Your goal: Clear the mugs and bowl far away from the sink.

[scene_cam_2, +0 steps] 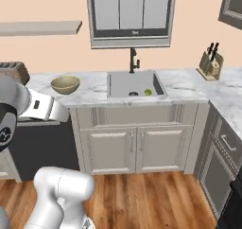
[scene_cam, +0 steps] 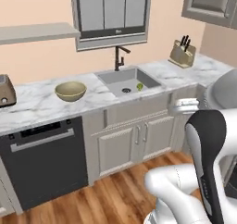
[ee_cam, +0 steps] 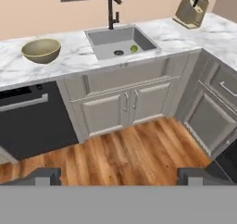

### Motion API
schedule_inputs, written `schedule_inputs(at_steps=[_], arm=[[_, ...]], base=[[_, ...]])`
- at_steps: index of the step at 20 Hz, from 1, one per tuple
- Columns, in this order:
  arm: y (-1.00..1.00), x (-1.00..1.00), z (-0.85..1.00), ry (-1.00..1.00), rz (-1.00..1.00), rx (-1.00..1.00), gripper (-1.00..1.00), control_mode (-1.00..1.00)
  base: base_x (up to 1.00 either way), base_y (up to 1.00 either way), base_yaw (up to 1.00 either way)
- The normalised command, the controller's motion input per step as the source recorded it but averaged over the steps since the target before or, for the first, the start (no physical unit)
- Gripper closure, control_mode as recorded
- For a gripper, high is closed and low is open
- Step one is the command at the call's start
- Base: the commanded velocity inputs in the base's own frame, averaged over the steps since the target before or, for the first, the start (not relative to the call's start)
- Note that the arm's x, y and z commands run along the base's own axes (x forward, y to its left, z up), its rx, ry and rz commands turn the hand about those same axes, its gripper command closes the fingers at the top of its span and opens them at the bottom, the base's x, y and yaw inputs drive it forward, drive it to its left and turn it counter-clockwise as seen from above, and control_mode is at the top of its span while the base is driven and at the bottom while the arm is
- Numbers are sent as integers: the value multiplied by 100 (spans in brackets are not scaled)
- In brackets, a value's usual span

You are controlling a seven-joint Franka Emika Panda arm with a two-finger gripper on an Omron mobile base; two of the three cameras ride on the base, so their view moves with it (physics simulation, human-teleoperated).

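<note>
The tan-olive bowl sits upright on the marble counter, left of the sink. A small bright green fruit lies inside the grey basin, right of the round drain. My gripper is open, its two dark fingertips spread wide with nothing between them. It hangs over the wooden floor, well back from the cabinets and far from both the bowl and the fruit.
A black faucet stands behind the basin. A knife block sits on the right counter and a toaster at the far left. The black dishwasher is below the bowl. The counter turns a corner at the right.
</note>
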Motion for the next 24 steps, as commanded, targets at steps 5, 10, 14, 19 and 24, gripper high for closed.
schedule_inputs(at_steps=[5, 10, 14, 19, 24], arm=[[0, 0, 0, 0, 0, 0, -100, 100], [0, 0, 0, 0, 0, 0, -100, 100], [0, 0, 0, 0, 0, 0, -100, 100], [0, 0, 0, 0, 0, 0, -100, 100], [0, 0, 0, 0, 0, 0, -100, 100]], base=[[98, 3, 32], [100, 0, 9], [99, -4, 4], [88, 0, 4], [60, -17, 17]])
